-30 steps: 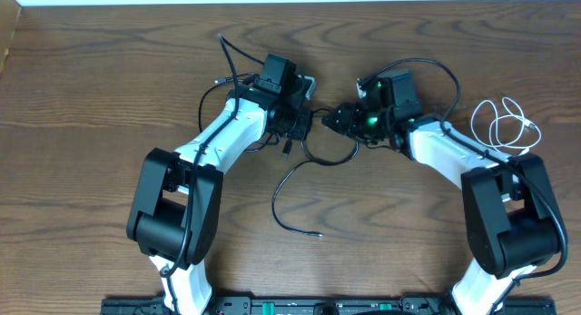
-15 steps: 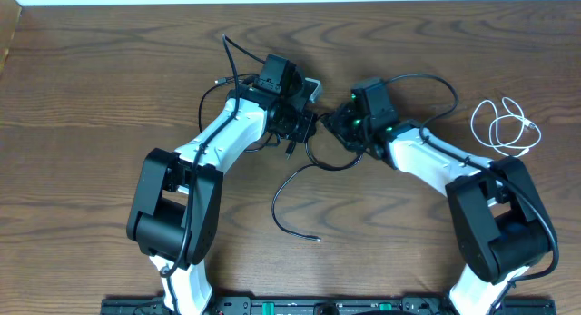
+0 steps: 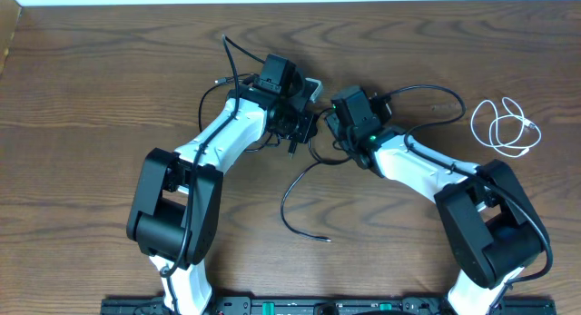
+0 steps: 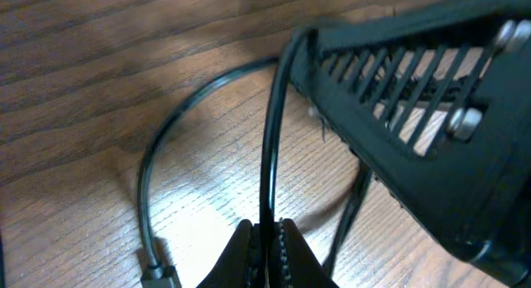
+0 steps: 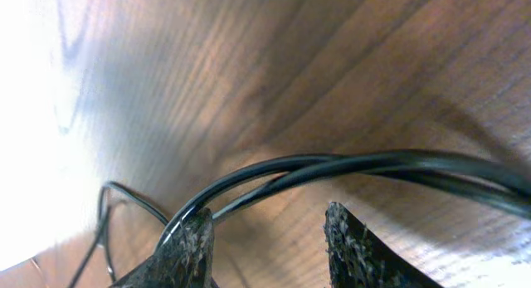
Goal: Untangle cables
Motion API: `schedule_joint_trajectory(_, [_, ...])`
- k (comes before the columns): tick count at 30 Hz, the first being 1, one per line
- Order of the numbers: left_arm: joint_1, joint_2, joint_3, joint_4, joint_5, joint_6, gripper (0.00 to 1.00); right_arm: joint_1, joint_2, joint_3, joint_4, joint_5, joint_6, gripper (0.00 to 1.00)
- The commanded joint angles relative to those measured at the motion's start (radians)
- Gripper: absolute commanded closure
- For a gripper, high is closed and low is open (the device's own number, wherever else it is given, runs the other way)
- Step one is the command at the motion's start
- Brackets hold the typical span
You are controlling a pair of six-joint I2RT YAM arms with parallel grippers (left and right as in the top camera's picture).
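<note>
The black cable (image 3: pixel 289 190) runs from between the two grippers down in a loose curve to a plug end near the table's middle. My left gripper (image 3: pixel 302 129) is shut on it; the left wrist view shows the cord (image 4: pixel 269 139) rising straight out of the closed jaws (image 4: pixel 267 231), with a plug end (image 4: pixel 158 273) at lower left. My right gripper (image 3: pixel 329 126) sits close beside the left one. Its jaws (image 5: pixel 270 234) stand open, and two black strands (image 5: pixel 332 168) cross just past the fingertips, brushing the left finger (image 5: pixel 189 242). The white cable (image 3: pixel 505 124) lies coiled apart at the far right.
The right gripper's black body (image 4: pixel 415 114) fills the upper right of the left wrist view, very near. Thicker black arm cables arc over the table behind each wrist (image 3: pixel 427 93) (image 3: pixel 229 59). The table's far edge (image 3: pixel 290 1) runs along the top.
My right arm has swung left, closing on the left gripper. The black cable's loose lower curve has shifted slightly right. The left arm has held still, shut on the cord.
</note>
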Motion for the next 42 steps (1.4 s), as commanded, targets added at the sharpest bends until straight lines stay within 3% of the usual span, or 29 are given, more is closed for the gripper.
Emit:
schedule_joint_trajectory(1, [0.002, -0.024, 0.023, -0.002, 0.053, 0.013, 0.93, 0.005, 0.033, 0.0, 0.031, 0.075, 0.032, 0.61])
schedule_joint_trajectory(5, [0.002, -0.024, 0.023, -0.002, 0.068, 0.013, 0.92, 0.005, 0.066, 0.0, 0.093, 0.071, 0.034, 0.66])
schedule_joint_trajectory(15, [0.002, -0.024, 0.023, -0.002, 0.069, 0.014, 0.93, 0.004, 0.101, 0.0, 0.129, 0.098, 0.018, 0.65])
schedule_joint_trajectory(17, [0.002, -0.024, 0.023, -0.002, 0.068, 0.014, 0.93, 0.004, 0.101, 0.0, 0.132, 0.097, -0.009, 0.98])
schedule_joint_trajectory(18, [0.002, -0.024, 0.023, -0.002, 0.068, 0.014, 0.93, 0.004, 0.101, 0.0, 0.131, 0.093, -0.021, 0.99])
schedule_joint_trajectory(26, [0.003, -0.024, 0.023, -0.002, 0.056, 0.014, 0.93, -0.008, 0.098, 0.0, 0.125, -0.023, -0.264, 0.98])
schedule_joint_trajectory(31, [0.003, -0.024, 0.023, -0.002, 0.057, 0.014, 0.92, -0.026, 0.098, 0.0, 0.116, -0.066, -0.267, 0.81])
schedule_joint_trajectory(33, [0.003, -0.024, 0.023, -0.002, 0.057, 0.014, 0.93, -0.027, 0.098, 0.0, 0.097, -0.056, -0.267, 0.79])
schedule_joint_trajectory(39, [0.003, -0.024, 0.023, -0.002, 0.057, 0.014, 0.93, -0.02, 0.099, 0.0, 0.102, 0.022, -0.266, 0.8])
schedule_joint_trajectory(40, [0.003, -0.024, 0.023, -0.002, 0.057, 0.014, 0.92, -0.019, 0.099, 0.0, 0.102, 0.035, -0.266, 0.83])
schedule_joint_trajectory(42, [0.003, -0.024, 0.023, -0.002, 0.057, 0.014, 0.92, -0.019, 0.099, 0.0, 0.103, 0.043, -0.267, 0.99])
